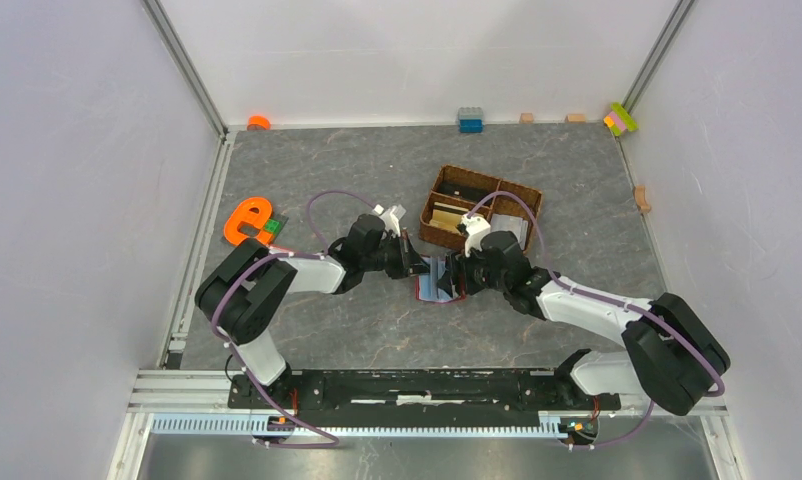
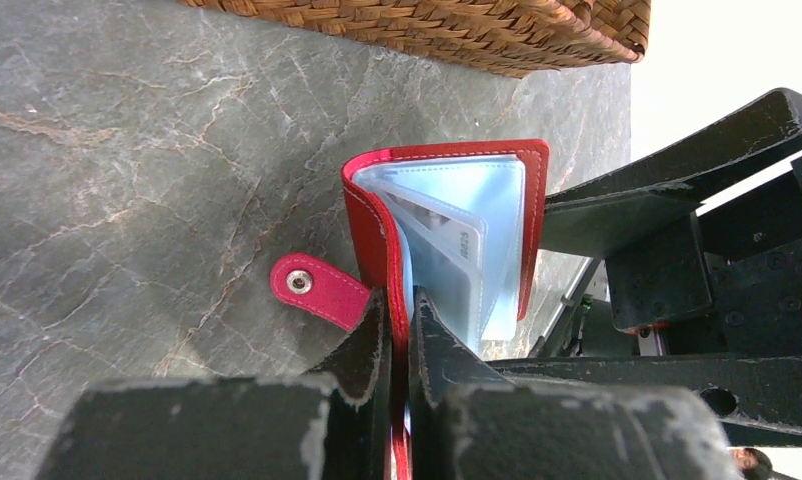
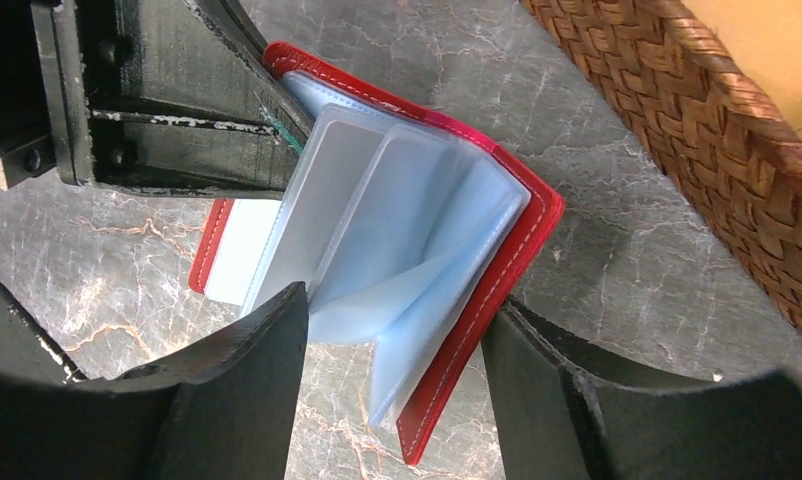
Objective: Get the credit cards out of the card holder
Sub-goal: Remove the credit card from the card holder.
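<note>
Progress: early, by my reckoning | card holder (image 1: 439, 282) open on the table, just before the wicker basket (image 2: 427, 25) | left gripper (image 2: 399, 300) clenched on its red cover | right gripper (image 3: 397, 335) spread, straddling the sleeves | 1 credit card (image 2: 447, 242) visibly in a sleeve, none seen out.

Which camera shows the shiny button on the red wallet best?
The left wrist view: the button sits in plain sight on the red strap. The right wrist view shows the wallet but only its sleeves; from the top the button is too small to see.
</note>
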`<state>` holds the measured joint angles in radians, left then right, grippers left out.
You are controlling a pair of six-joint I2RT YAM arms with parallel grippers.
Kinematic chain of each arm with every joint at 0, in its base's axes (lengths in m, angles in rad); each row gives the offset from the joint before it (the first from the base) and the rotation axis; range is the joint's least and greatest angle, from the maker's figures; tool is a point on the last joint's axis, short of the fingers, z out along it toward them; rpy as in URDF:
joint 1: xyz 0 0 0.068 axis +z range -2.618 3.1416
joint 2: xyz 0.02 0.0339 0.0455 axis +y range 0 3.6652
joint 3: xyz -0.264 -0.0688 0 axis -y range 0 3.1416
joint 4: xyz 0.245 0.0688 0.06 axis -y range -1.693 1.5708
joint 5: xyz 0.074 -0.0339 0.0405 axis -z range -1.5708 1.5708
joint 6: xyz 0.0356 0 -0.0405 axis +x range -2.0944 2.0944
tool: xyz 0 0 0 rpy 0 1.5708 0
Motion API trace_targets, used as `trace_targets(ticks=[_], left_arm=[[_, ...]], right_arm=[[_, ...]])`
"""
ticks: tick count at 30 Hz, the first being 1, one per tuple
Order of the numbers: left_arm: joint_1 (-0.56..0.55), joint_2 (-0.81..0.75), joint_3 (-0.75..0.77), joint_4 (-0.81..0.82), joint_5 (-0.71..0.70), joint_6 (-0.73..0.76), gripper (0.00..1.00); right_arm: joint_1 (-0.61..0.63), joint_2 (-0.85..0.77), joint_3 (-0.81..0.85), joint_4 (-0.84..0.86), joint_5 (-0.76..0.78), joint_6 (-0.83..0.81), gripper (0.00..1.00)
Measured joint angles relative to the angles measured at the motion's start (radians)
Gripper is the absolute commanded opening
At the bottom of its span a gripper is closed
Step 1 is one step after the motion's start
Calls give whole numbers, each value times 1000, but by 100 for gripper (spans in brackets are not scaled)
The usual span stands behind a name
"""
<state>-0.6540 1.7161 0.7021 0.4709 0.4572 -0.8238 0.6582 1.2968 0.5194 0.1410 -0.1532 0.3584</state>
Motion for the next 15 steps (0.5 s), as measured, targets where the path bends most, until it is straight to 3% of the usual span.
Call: trace_targets(ticks=[6, 15], left_arm=[[0, -2, 0, -14, -14, 0, 3], [0, -29, -2, -27, -14, 6, 5]], right_arm=[[1, 0, 5, -6, 25, -2, 56], [-6, -39, 6, -72, 166, -26, 55]])
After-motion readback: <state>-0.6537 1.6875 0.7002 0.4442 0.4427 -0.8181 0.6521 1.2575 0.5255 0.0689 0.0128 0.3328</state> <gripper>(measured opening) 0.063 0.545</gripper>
